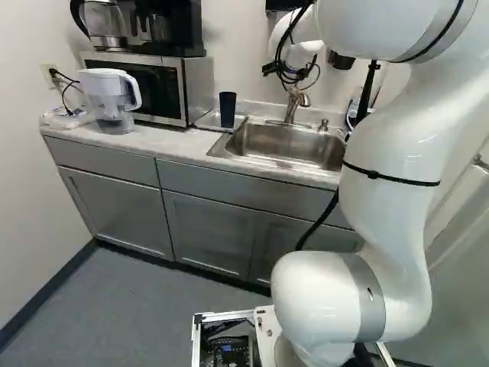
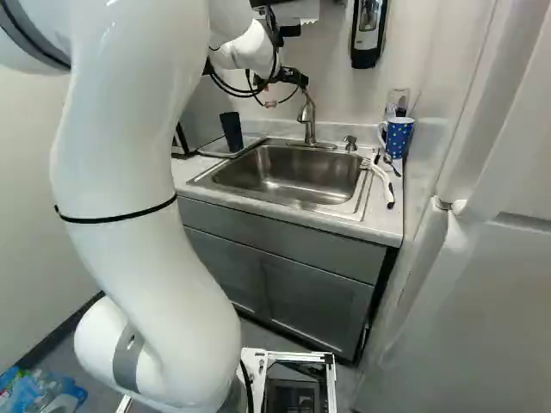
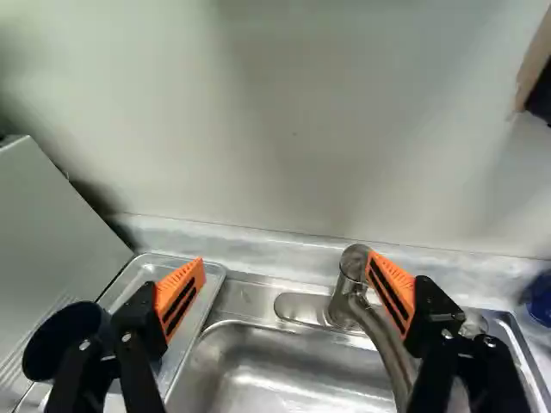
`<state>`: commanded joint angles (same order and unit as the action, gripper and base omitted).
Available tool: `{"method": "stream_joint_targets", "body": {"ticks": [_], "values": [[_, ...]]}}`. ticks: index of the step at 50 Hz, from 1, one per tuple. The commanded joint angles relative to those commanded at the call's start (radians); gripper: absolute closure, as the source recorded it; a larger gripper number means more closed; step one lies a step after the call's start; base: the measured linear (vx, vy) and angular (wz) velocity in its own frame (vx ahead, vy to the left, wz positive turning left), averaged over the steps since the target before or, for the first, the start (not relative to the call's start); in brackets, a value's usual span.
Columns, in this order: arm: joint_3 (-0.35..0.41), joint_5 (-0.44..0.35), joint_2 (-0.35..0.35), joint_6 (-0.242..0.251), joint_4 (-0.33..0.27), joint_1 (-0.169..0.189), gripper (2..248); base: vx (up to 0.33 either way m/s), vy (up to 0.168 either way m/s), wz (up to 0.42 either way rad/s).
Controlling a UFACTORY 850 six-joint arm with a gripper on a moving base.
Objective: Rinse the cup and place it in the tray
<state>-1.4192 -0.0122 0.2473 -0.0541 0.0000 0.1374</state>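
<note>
Pale wall (image 3: 293,112) above a kitchenette sink (image 2: 288,172), with the released hand (image 2: 287,95) near the tap (image 2: 308,116).
Fingers spread wide, nothing between them; the dark cup (image 2: 232,132) stands in the metal tray (image 1: 205,121), between microwave (image 1: 191,88) and sink; across the basin, a spotted mug (image 2: 399,136) rests on the tabletop (image 2: 387,211).
</note>
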Motion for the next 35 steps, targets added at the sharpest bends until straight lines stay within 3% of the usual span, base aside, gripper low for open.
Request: {"method": "stream_joint_targets", "body": {"ticks": [14, 35], "values": [[0.012, -0.04, -0.011, 0.0, 0.0, -0.015, 3, 0.0, 0.0, 0.0], [0.059, -0.038, -0.053, 0.0, 0.0, -0.059, 3, 0.0, 0.0, 0.0]]}}
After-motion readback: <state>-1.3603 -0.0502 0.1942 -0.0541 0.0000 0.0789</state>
